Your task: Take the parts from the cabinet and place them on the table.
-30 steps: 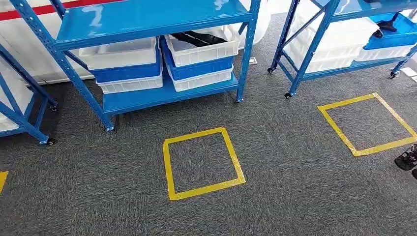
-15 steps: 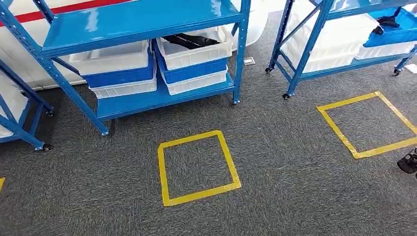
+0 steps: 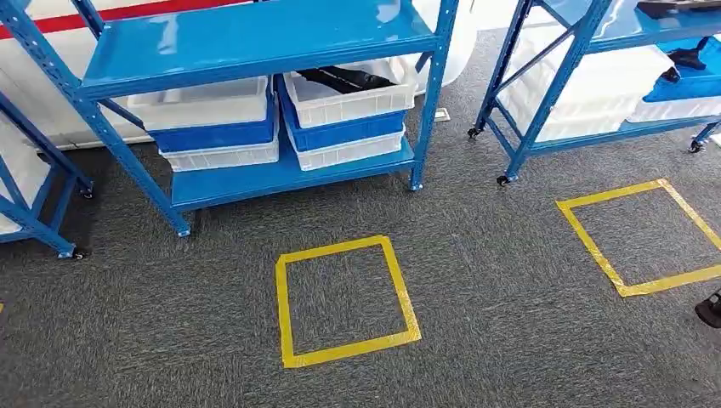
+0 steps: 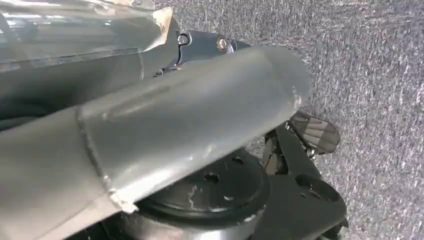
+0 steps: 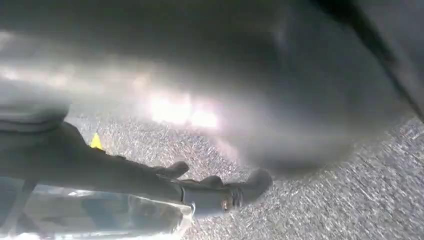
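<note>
1. Right hand (image 3: 711, 309) is a dark shape cut off by the lower right edge of the head view, hanging over the grey carpet (image 3: 493, 280); whether its fingers are spread or curled, I cannot tell.
2. Dark parts (image 3: 344, 79) lie in the top white bin (image 3: 349, 102), upper centre, on the lower shelf of the blue cabinet (image 3: 255, 34).
3. That bin sits on a stack of blue and white bins, with a similar stack just beside it to the left.
4. More dark pieces (image 3: 687, 59) rest in a blue bin on the second rack (image 3: 544, 93), upper right.
5. Two yellow tape squares mark the carpet: one (image 3: 340, 246) at centre, one (image 3: 612, 192) at right.
</note>
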Controlling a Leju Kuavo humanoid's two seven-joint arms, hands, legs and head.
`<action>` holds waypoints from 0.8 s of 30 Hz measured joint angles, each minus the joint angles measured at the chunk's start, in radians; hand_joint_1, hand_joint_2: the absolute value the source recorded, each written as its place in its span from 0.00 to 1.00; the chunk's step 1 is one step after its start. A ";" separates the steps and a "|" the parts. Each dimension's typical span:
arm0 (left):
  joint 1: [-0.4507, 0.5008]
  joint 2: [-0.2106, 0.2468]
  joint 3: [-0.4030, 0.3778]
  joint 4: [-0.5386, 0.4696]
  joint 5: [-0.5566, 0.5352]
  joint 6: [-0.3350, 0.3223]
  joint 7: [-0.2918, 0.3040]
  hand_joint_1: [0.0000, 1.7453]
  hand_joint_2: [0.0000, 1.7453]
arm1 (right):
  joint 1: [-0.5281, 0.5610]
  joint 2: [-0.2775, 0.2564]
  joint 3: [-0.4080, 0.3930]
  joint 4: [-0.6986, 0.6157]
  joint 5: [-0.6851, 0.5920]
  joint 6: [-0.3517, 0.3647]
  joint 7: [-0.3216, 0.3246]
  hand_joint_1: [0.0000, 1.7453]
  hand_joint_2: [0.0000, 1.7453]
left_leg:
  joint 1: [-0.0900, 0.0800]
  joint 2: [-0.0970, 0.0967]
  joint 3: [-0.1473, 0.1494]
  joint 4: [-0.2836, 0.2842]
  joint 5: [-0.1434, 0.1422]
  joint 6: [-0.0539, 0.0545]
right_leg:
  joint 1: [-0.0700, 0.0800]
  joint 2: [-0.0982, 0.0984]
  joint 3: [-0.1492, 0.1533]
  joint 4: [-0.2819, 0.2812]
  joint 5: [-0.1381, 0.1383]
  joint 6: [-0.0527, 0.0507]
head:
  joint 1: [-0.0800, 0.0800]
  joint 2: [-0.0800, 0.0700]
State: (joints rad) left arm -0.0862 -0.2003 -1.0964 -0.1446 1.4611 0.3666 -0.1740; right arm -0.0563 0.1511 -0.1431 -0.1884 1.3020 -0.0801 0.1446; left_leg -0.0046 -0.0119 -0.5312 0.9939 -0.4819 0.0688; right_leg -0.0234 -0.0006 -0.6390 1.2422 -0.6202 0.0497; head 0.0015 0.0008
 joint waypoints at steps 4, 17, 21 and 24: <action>0.000 0.002 0.000 0.000 0.001 0.000 0.000 0.00 0.00 | 0.003 -0.003 0.000 0.002 0.000 -0.001 0.000 0.00 0.00 | 0.006 -0.004 0.029 0.017 -0.039 -0.037 | -0.009 -0.016 0.045 -0.206 0.114 0.030 | 0.011 0.000; -0.002 0.007 -0.003 0.000 -0.018 -0.028 0.002 0.00 0.00 | 0.005 0.000 0.000 0.002 -0.025 -0.007 0.005 0.00 0.00 | 0.009 0.009 -0.114 0.139 0.005 -0.049 | 0.008 -0.003 0.134 -0.203 0.076 -0.050 | -0.004 0.000; -0.002 0.010 -0.009 0.000 -0.025 -0.033 0.003 0.00 0.00 | 0.002 0.006 -0.001 0.002 -0.029 -0.016 0.003 0.00 0.00 | -0.019 0.012 -0.079 0.042 0.015 -0.003 | 0.002 -0.003 0.142 -0.231 0.065 -0.037 | -0.010 0.000; 0.002 0.006 -0.010 0.000 -0.026 -0.034 0.005 0.00 0.00 | 0.012 0.009 -0.002 0.003 -0.033 -0.019 0.003 0.00 0.00 | -0.012 0.009 -0.014 -0.010 0.022 0.016 | 0.009 -0.004 0.174 -0.203 0.067 -0.015 | -0.008 0.000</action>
State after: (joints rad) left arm -0.0841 -0.1942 -1.1063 -0.1450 1.4355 0.3330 -0.1690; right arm -0.0448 0.1602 -0.1450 -0.1858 1.2688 -0.0988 0.1476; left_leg -0.0167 -0.0032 -0.5456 0.9835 -0.4594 0.0846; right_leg -0.0141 -0.0050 -0.4647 1.0395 -0.5535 0.0343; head -0.0065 0.0008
